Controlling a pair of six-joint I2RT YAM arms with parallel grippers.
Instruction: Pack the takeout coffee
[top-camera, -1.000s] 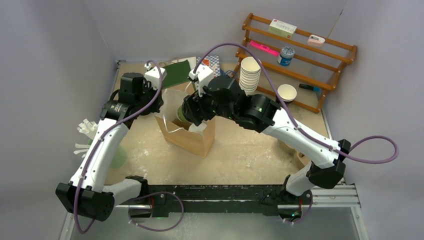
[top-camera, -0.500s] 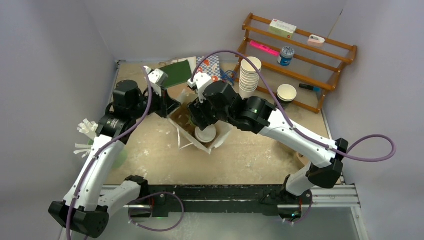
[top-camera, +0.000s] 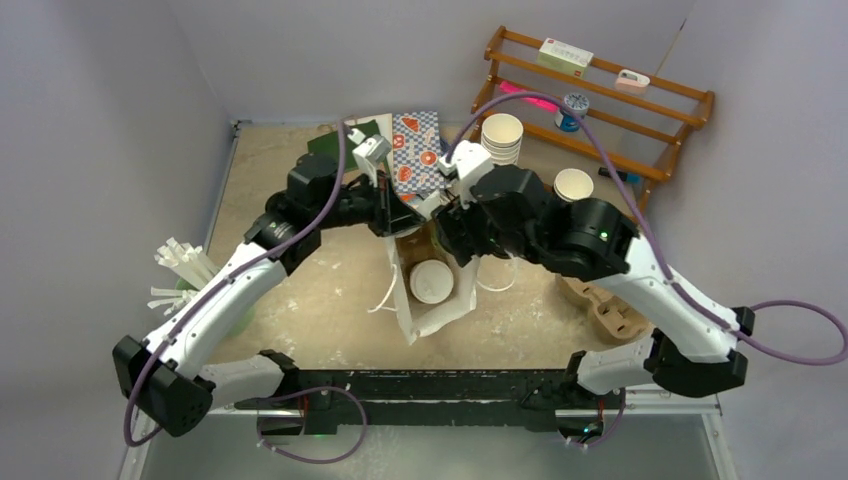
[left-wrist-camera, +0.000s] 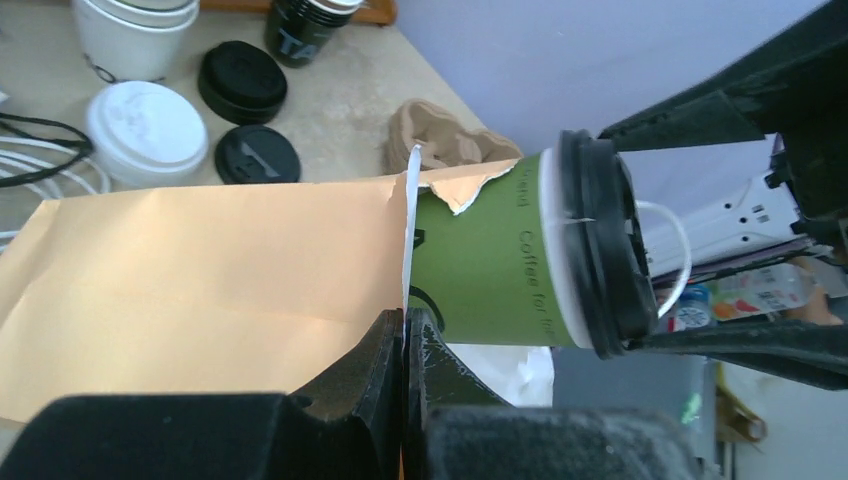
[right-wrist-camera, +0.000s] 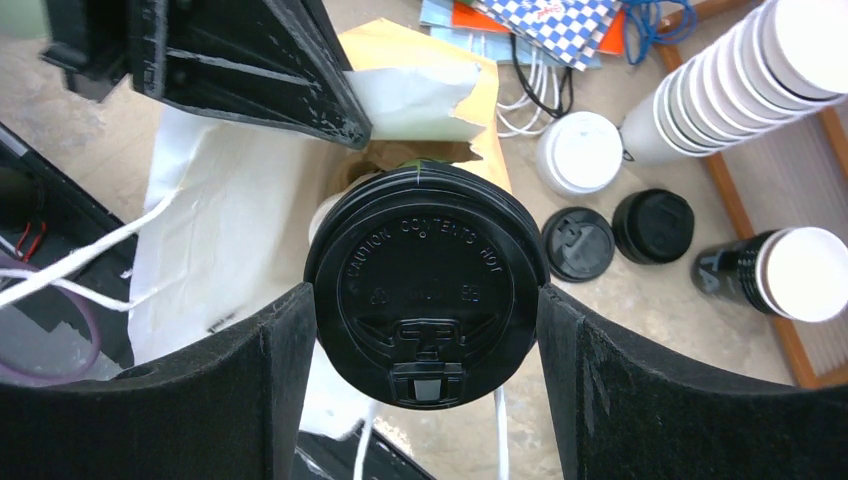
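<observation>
The left end effector (left-wrist-camera: 405, 325) is pinched together on the rim of the brown paper bag (left-wrist-camera: 200, 285), and the paper is already torn right beside that pinch, centre of the left wrist view. That tear is the first worry. Any pull to widen the mouth loads the ripped edge, so it could run further down the wall or the strip could come away, letting the bag sag shut.

The right end effector (right-wrist-camera: 425, 300) is clamped on the green cup with the black lid (right-wrist-camera: 425, 245), one finger on each side, and holds it over the bag's mouth in the middle of the right wrist view. The other cup, with the white lid (top-camera: 432, 282), seems to sit inside the bag already, at the centre of the top view.

Going down, the held cup could land on that white lid rather than beside it, then tip when released. It could also catch the bag's rim or one of the white handle loops (top-camera: 385, 295) and drag the bag across the table (top-camera: 300, 300). The two arms are crowded close together above the bag, so a small sideways correction risks a knock between them. Too hard a squeeze may loosen the black lid.
</observation>
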